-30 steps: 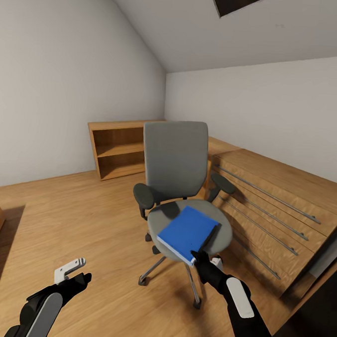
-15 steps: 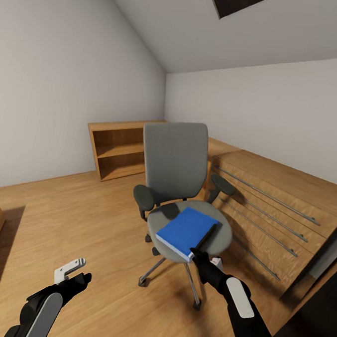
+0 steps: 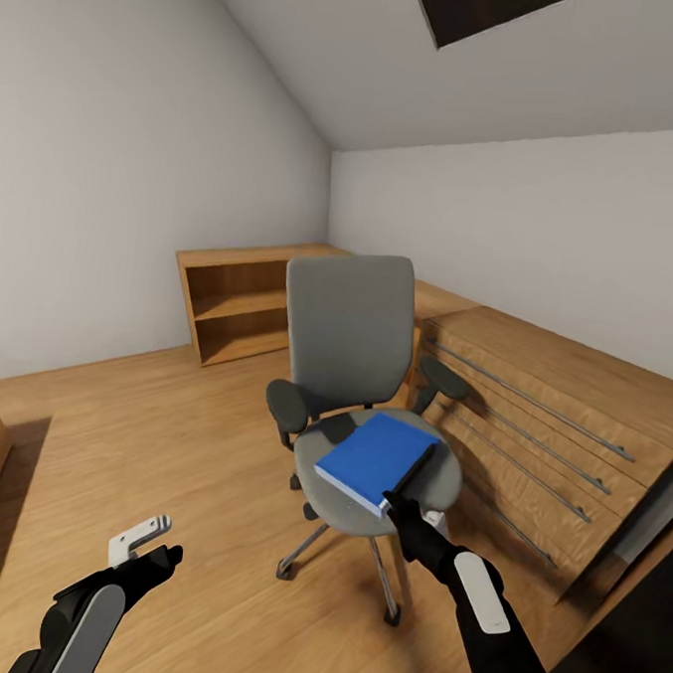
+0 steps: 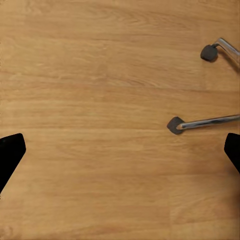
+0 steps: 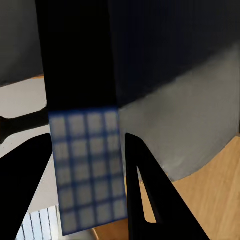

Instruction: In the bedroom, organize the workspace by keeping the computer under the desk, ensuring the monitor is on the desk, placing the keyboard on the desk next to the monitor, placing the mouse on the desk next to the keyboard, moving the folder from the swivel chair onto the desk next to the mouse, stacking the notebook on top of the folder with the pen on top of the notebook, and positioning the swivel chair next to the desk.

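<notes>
1. Since a second ago the view has tipped a little, so the swivel chair (image 3: 358,398) sits lower in the head view; the folder's near corner has lifted slightly off the seat.
2. Blue folder (image 3: 377,459) lies on the chair seat, its near corner clamped between the fingers of the right gripper (image 3: 396,504).
3. Left gripper (image 4: 120,150) hangs spread wide over the wooden floor (image 4: 100,75), beside the chair's wheeled legs (image 4: 205,122).
4. A wooden bookshelf (image 3: 234,305) stands behind the chair, and a dresser (image 3: 550,429) to its right.

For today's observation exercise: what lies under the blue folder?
The folder rests on the swivel chair, on its grey seat. The seat beneath it is covered, so nothing else can be checked there.
</notes>
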You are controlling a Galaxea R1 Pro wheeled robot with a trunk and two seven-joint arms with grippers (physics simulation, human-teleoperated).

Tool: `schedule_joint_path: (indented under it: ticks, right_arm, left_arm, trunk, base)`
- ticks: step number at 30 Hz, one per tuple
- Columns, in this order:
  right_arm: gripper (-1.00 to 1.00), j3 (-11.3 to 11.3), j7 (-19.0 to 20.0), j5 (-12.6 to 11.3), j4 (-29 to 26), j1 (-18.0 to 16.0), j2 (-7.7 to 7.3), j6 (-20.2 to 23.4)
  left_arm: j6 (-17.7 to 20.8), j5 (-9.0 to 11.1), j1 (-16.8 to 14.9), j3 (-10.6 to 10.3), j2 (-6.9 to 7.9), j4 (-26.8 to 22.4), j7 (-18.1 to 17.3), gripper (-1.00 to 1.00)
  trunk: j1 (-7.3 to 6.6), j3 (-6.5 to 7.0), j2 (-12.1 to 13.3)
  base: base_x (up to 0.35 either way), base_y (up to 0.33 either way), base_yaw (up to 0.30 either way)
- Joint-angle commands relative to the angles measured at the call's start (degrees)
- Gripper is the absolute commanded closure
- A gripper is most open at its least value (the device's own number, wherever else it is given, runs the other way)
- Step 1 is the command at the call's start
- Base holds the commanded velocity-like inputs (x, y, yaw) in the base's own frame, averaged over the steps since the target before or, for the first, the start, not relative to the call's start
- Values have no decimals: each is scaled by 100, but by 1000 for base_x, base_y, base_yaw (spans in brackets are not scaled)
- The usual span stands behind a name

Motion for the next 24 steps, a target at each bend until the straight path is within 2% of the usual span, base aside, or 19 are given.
schedule_joint_path:
  ticks: [1,5,11,17,24]
  right_arm:
    - [100,-30,0,-9,-31,-3,5,39]
    - [100,-38,10,-6,-480,-2,2,29]
    - [100,-46,12,8,-736,5,-19,30]
    - [100,-48,5,12,-1213,70,-26,32]
    - [100,-42,-4,55,-1395,173,-39,40]
  left_arm:
    - [11,60,-4,-2,2,-4,54,-100]
    - [4,59,-4,-10,2,89,59,-100]
    - [2,48,-4,-31,2,199,57,-100]
    - [2,50,-4,-37,0,218,55,-100]
    - [2,56,-4,-37,0,220,55,-100]
  trunk:
    - [-23,13,39]
    - [-111,85,199]
    - [-243,192,440]
    - [-375,300,681]
    - [-529,426,961]
  base:
    - [0,0,0]
    - [0,0,0]
    - [0,0,0]
    - [-14,0,0]
    - [-257,0,0]
